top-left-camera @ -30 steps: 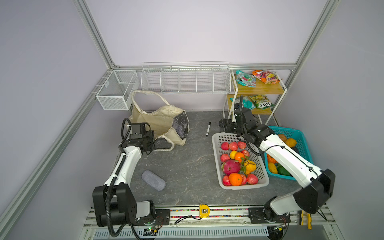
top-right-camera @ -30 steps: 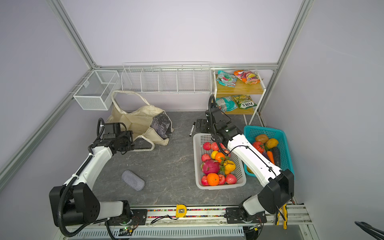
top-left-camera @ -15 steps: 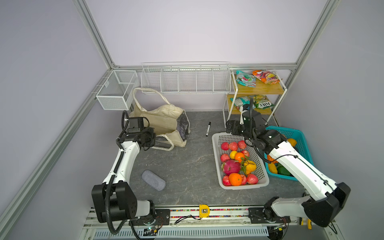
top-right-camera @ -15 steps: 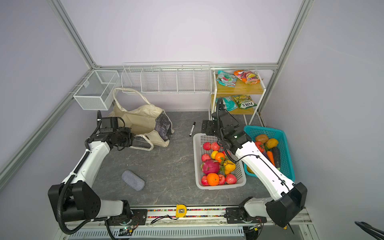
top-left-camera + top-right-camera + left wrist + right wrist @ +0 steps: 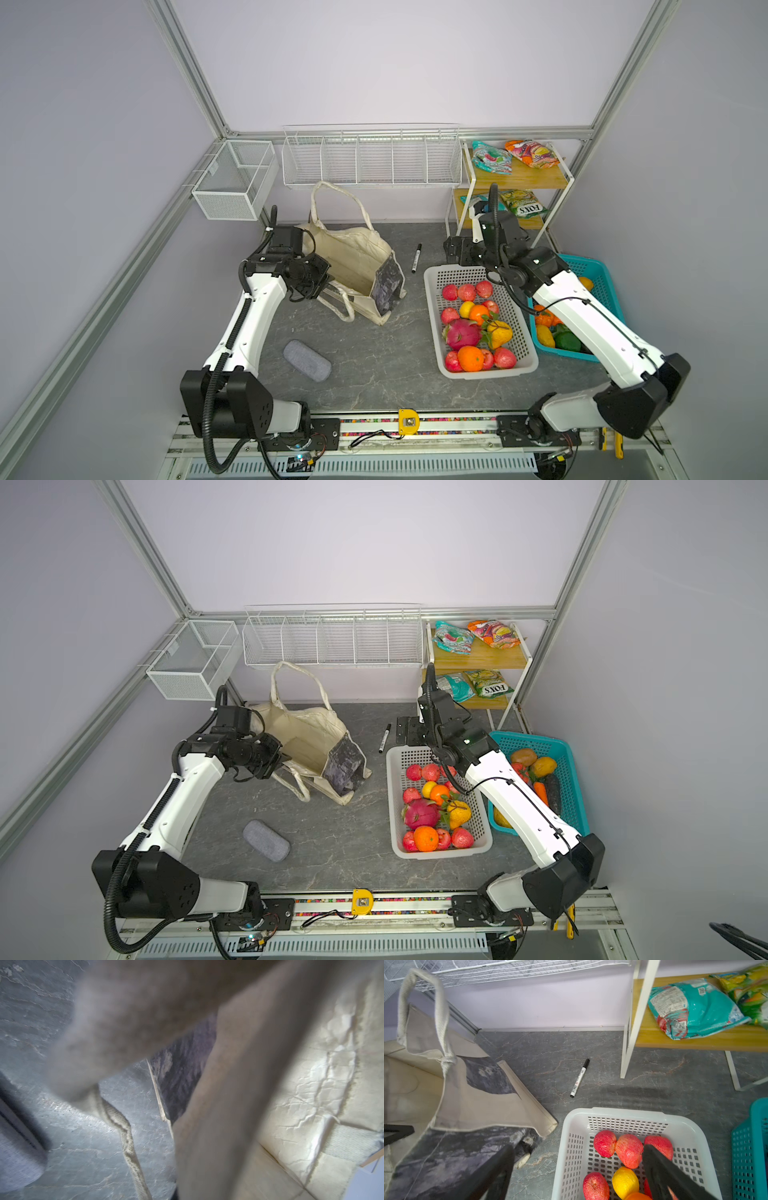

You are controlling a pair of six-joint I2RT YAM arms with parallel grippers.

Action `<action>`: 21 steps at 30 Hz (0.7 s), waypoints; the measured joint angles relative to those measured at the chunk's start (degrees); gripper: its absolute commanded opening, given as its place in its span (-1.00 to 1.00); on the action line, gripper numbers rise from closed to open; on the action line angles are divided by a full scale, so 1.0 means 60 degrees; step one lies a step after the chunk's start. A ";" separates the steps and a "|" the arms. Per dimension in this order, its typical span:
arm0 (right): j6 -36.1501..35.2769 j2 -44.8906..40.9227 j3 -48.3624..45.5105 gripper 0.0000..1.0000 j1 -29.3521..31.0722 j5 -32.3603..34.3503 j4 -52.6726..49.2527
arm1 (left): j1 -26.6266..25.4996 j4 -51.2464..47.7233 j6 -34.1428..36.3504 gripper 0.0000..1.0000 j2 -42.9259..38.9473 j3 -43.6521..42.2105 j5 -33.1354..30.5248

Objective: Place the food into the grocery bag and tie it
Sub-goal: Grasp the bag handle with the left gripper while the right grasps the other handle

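The left pincer (image 5: 322, 286) is closed on the near rim of the grocery bag (image 5: 353, 257), propping its mouth open at the left rear of the desk (image 5: 374, 365); the right pincer (image 5: 578, 1148) is spread wide, empty, above the far end of the white basket (image 5: 490, 371) of fruit (image 5: 471, 357). No fruit pick is judged in hand: a move left, to the right rim of the bag, is called for. The grey marbled desk is enclosed by lilac walls (image 5: 374, 83) and aluminium framing (image 5: 198, 83).
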 measured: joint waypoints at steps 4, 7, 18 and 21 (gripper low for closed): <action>-0.0601 0.0583 0.0794 1.00 0.0251 -0.0514 -0.0375 | -0.0186 -0.0750 0.0812 -1.00 -0.0251 0.0146 0.0178; -0.1198 0.1104 0.1497 0.99 0.0623 -0.0823 -0.0714 | -0.0229 -0.1388 0.1293 -1.00 -0.0466 0.0262 0.0226; -0.3111 0.3570 0.4907 0.99 0.1876 -0.1548 -0.2721 | -0.0481 -0.2718 0.2455 -1.00 -0.0576 0.0918 0.0164; -0.3355 0.4153 0.5927 0.99 0.2149 -0.1694 -0.3289 | -0.0608 -0.2925 0.2739 -1.00 -0.0572 0.1016 0.0106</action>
